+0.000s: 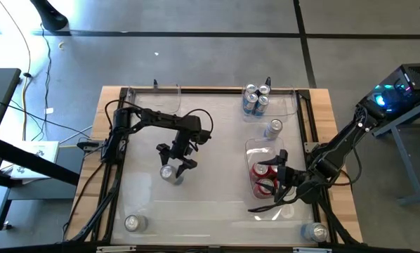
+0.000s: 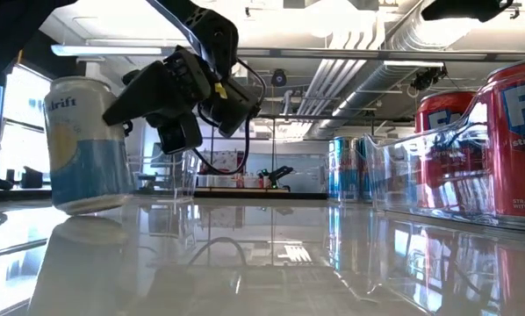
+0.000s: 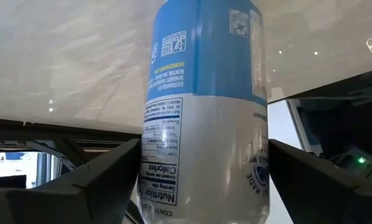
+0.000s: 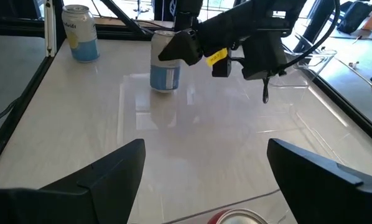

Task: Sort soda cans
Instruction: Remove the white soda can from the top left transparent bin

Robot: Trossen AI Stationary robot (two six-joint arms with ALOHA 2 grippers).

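A: Blue-and-silver can (image 1: 171, 173) is held tilted in the lower-left centre of the high view, on the clear table sheet (image 1: 210, 204). Left gripper (image 1: 176, 159) sits right over it, fingers spread to either side.

B: Confirmed from the left wrist view: can (image 3: 204, 112) fills the middle, 1 dark finger (image 3: 80, 186) on each side, both fingers touching the can wall. Jaws wide, the can gripped.

A: Right gripper (image 1: 277, 184)?

B: Lower right of the high view, over the bin holding red cans (image 1: 263, 179). Its wrist view shows both fingers wide apart, nothing between them. Open, waiting.

A: Other cans: 4 blue ones (image 1: 256, 98) clustered in the upper-right bin (image 1: 289, 105), 1 loose can (image 1: 273, 127) just below that bin, 1 at the lower-left corner (image 1: 132, 223), 1 at the lower-right corner (image 1: 317, 231).

B: Low view puts a pale blue can (image 2: 89, 145) at far left, the left gripper (image 2: 179, 110) beside it at upper left. That one is the can in the left gripper.

A: Risks, as I judge them: if the left jaws open further at this height, the can comes loose and tips; the sheet looks slick, so it may also skid.

B: Cannot tell from these frames whether the arm is lifting the can or setting it down.
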